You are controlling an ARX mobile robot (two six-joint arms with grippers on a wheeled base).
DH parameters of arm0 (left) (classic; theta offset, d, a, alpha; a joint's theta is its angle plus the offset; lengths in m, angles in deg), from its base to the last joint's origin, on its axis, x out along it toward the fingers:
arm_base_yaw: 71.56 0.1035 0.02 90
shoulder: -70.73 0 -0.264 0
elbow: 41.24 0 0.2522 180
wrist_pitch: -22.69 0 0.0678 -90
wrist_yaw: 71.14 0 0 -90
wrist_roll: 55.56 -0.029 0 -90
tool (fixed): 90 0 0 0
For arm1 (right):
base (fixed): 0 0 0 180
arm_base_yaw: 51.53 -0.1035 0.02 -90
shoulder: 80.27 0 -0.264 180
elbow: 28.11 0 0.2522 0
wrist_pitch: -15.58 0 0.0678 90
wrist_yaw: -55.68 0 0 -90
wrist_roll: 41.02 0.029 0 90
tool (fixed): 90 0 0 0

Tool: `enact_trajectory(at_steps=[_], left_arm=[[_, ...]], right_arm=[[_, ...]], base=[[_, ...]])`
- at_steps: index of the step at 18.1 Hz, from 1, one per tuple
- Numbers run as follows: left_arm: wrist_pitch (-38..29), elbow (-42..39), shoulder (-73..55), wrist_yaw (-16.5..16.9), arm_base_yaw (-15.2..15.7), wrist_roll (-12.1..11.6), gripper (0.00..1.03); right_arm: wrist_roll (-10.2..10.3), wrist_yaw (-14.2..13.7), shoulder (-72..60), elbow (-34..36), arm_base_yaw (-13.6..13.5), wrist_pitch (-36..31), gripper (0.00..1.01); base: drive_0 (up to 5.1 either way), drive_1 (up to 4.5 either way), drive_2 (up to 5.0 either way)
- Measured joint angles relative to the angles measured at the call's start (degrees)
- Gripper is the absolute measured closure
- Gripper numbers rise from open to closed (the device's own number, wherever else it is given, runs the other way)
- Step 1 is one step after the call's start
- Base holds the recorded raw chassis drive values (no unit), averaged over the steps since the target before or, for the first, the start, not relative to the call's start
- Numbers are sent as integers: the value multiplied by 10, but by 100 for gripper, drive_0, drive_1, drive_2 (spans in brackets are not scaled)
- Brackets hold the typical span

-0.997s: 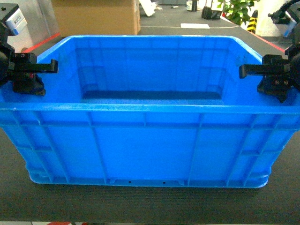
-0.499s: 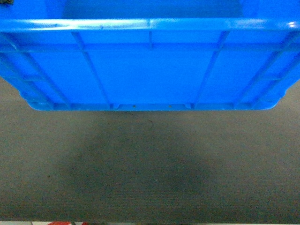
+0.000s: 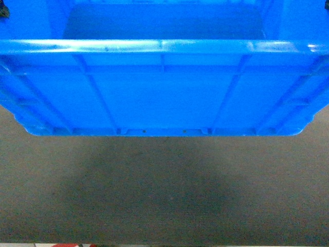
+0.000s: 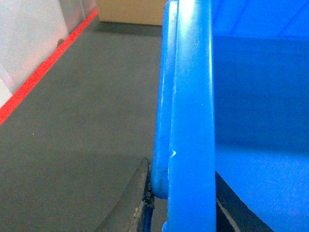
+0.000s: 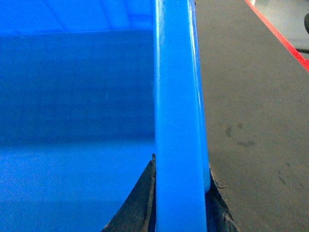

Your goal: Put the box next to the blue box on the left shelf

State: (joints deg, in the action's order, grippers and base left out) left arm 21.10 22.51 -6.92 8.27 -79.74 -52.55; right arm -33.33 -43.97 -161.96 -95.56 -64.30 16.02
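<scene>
The box (image 3: 164, 98) had risen off the dark surface (image 3: 164, 200) within the last second, then sat slightly lower in the head view than half a second before; its shadow lay beneath; left gripper (image 4: 181, 205) and right gripper (image 5: 178, 203) were each clamped on a side rim; lift judged achieved, carry to the shelf outstanding; no shelf visible.

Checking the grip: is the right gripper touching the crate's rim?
Touching. The right wrist view shows the right gripper with a finger on each side of the box rim, pressed against it.
</scene>
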Motion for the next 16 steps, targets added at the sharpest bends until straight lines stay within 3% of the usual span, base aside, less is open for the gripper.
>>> enact_trajectory(at_steps=[16], left_arm=[[-7, -11, 26, -7, -6, -5, 84]], right_arm=[[-3, -8, 39, 32, -8, -26, 81]], base=[[0, 0, 0]])
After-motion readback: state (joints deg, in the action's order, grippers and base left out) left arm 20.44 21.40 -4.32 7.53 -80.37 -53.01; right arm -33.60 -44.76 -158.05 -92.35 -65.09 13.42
